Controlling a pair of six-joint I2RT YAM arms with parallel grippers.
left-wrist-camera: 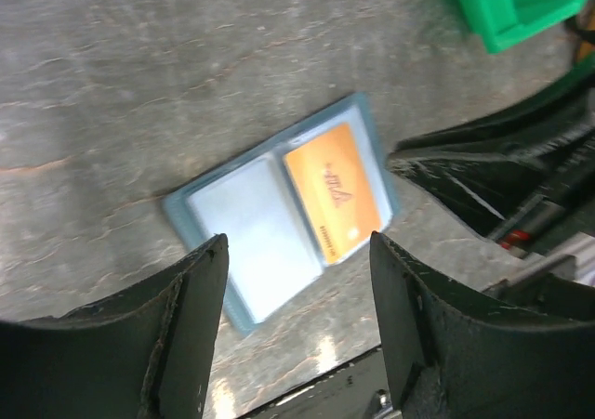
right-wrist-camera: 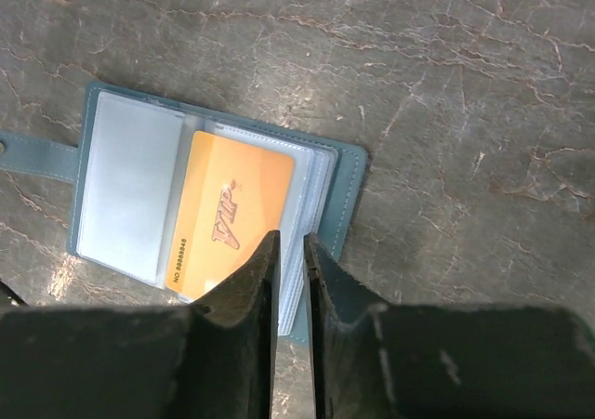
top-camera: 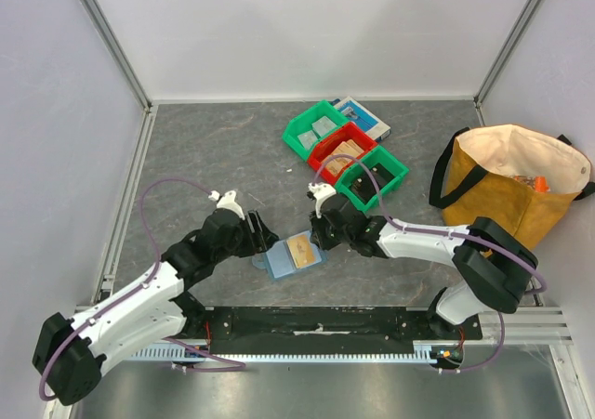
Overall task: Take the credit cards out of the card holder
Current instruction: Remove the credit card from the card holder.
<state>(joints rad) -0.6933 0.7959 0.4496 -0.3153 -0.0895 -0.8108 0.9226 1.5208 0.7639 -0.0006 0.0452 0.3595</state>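
The slate-blue card holder [top-camera: 282, 263] lies open on the grey table between my two grippers; it also shows in the left wrist view [left-wrist-camera: 244, 229] and the right wrist view [right-wrist-camera: 128, 182]. An orange credit card marked VIP [top-camera: 299, 249] sits in a clear sleeve on its right half [left-wrist-camera: 335, 191] [right-wrist-camera: 228, 215]. The left half's sleeve looks blank. My left gripper [top-camera: 263, 236] [left-wrist-camera: 297, 241] is open, above the holder's left side. My right gripper [top-camera: 316, 235] [right-wrist-camera: 291, 238] has its jaws almost together with nothing between them, over the holder's right edge, next to the card.
Two green bins [top-camera: 316, 129] [top-camera: 372, 176] and a red bin [top-camera: 342, 148] stand behind the holder, with flat cards inside. A blue-and-white flat box [top-camera: 364, 114] lies behind them. A tan tote bag [top-camera: 516, 187] stands at the right. The right arm [left-wrist-camera: 493, 173] shows in the left wrist view.
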